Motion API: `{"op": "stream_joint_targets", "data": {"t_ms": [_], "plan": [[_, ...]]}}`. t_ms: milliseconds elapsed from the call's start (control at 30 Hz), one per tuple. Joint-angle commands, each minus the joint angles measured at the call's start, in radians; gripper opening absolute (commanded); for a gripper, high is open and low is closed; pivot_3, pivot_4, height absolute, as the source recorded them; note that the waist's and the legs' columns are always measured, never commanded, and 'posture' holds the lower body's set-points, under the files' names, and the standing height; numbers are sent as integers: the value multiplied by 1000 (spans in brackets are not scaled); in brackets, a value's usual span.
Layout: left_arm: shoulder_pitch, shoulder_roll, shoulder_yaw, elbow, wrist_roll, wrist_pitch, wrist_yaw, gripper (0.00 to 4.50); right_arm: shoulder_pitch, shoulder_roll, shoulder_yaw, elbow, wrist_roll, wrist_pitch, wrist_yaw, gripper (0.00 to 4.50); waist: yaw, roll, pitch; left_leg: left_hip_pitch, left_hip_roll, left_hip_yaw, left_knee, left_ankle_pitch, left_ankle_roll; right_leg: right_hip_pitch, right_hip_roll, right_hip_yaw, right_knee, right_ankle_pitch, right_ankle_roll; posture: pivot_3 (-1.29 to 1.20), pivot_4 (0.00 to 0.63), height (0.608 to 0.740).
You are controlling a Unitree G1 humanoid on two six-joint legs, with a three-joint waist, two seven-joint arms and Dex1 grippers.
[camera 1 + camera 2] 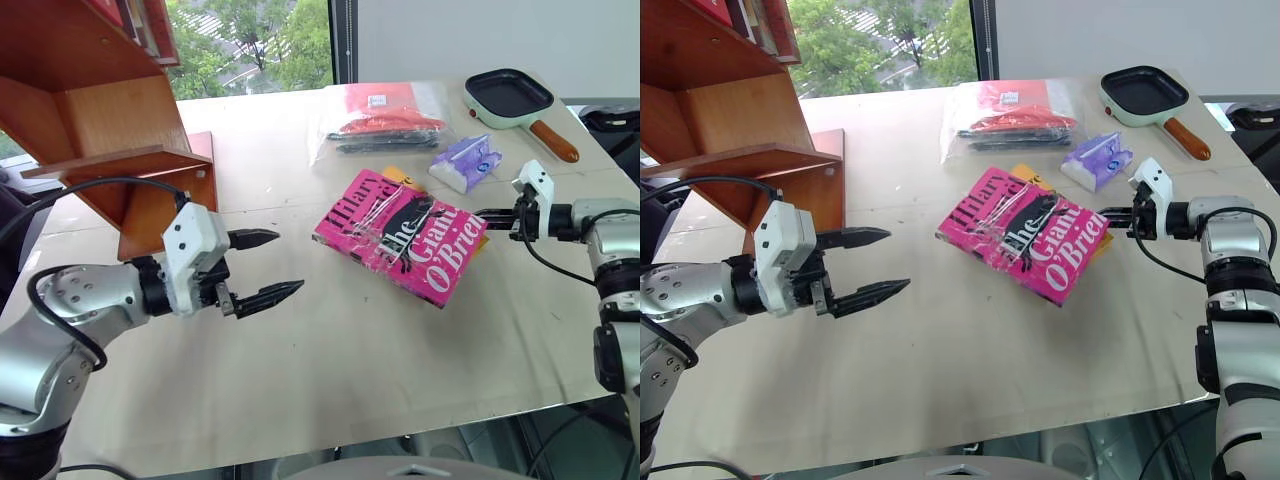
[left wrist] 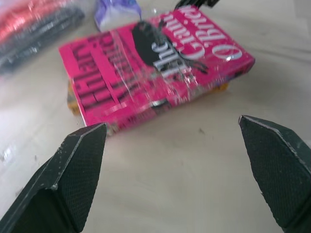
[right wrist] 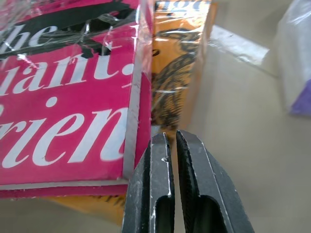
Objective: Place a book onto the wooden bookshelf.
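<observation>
Pink book point(image 1: 402, 236) flat on the tabletop point(image 1: 330, 350), stacked on a yellow book point(image 3: 177, 73) whose edge peeked out along the far and right sides. Long axis slanted, from the far-left corner toward the near-right one. Wooden bookshelf point(image 1: 110, 130) well apart, off at the far-left corner of the tabletop.

Left pincer point(image 1: 265, 268) spread wide, hovering above the tabletop, aimed at the book's left end with bare surface between; seen from the left wrist, book squarely ahead in the gap of the fingers point(image 2: 73, 165). Right pincer point(image 1: 1118, 217) pressed together, holding nothing, tips just beside the book's right edge, right where pink cover met yellow in the right wrist view; actual contact impossible to tell.

Right arm clearly the nearer of the two. Judged likely: closed tips placed to nudge or steady the right edge, open left pincer left to close across the book's thickness from the opposite end.
</observation>
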Motion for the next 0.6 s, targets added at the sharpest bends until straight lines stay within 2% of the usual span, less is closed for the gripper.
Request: {"op": "stream_joint_targets", "data": {"t_ms": [33, 367, 467, 600], "plan": [[19, 17, 44, -10, -2, -5, -20, 4500, 26, -28, 0, -112, 44, 49, 29, 108, 2, 0, 0, 0, 0, 0, 0, 0, 0, 0, 0, 0, 0, 0, 0, 0, 150, 740], [54, 15, 52, -19, -11, 7, -34, 4500, 84, -40, 2, -218, 88, 117, 11, 108, 3, 0, 0, 0, 0, 0, 0, 0, 0, 0, -1, 0, 0, 1, -1, 0, 150, 740], [88, 3, 13, -23, 13, 5, -33, 4500, 92, -50, -31, -205, 97, 86, -33, 108, 3, 0, 0, 0, 0, 0, 0, 0, 0, 0, -1, 0, 0, 1, -1, 0, 150, 740], [90, -131, -76, -20, -10, 41, 99, 4500, 140, -67, -82, -241, 121, 61, -99, 108, 10, 0, 0, 0, 0, 0, 1, 0, 0, 0, -1, 0, 0, 1, -1, 0, 150, 740]]}}
